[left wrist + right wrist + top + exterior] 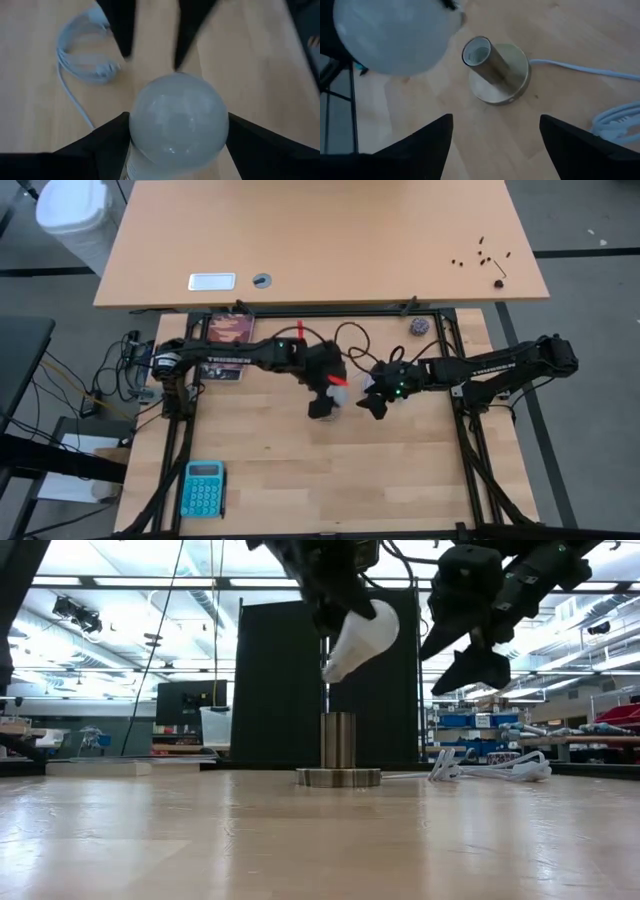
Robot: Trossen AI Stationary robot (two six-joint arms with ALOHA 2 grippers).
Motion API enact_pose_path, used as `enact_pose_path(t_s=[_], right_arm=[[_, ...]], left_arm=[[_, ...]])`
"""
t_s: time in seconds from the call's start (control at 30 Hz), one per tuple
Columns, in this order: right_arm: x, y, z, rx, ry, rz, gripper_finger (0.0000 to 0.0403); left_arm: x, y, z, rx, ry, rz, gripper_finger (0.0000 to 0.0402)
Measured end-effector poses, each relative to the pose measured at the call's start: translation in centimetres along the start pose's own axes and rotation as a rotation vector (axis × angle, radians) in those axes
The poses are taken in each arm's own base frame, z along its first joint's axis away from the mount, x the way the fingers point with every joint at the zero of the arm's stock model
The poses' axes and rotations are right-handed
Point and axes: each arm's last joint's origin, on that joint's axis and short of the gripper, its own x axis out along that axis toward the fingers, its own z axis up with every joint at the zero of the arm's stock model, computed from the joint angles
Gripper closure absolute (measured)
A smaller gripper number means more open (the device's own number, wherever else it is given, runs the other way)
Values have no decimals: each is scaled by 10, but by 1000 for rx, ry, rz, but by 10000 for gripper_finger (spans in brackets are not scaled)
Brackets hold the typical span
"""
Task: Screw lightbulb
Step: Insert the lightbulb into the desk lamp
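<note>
**Bulb hanging tilted above the socket**

Nearest the low camera, bare table (pixel 300 840) is stretching up to the socket (pixel 338 752), which is standing upright on its round base. In the right wrist view the socket's mouth (pixel 476 51) is showing open, and nothing is sitting in it; that is the only container in play.

Directly above it, the left gripper (pixel 335 585) is pinching the bulb (pixel 360 638) by its wide white end, with a dark finger on each side of the glass. The bulb is hanging tilted, its narrow end pointing down and to one side, near the socket but clearly apart from it. Just beside it, the right gripper (pixel 475 640) is hovering with its fingers spread and nothing between them. Behind the socket, the white cord (pixel 490 768) is lying coiled on the table.

Judging from this, the tilt is the main risk: if the bulb is lowered at this angle, the thread could catch on the rim, cross-thread or nudge the socket over. The base does not appear to be held down, so any twisting could spin the socket with the bulb instead of seating it. A pinch on smooth round glass could also slip. The two grippers are working close together, so a careless turn could knock them into each other.
</note>
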Motion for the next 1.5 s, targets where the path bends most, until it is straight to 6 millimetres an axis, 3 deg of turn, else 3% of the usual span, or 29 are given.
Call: enact_pose_path(t_s=[0.23, 0.83, 1.03, 1.23, 1.5], right_arm=[[0, 3, -3, 19, 3, -8, 95], [-4, 3, -21, 77, 118, -70, 95], [-4, 7, -23, 110, 134, -47, 95], [-4, 10, -21, 125, 105, -14, 95], [-3, 15, -15, 144, 46, 41, 95]], left_arm=[[-6, 21, 11, -131, -134, -73, 97], [-5, 12, 12, -87, -135, -189, 107], [-4, 18, 5, -74, -92, -217, 106], [13, 20, -16, -93, -39, -251, 106], [17, 33, -17, -102, -122, -233, 106]])
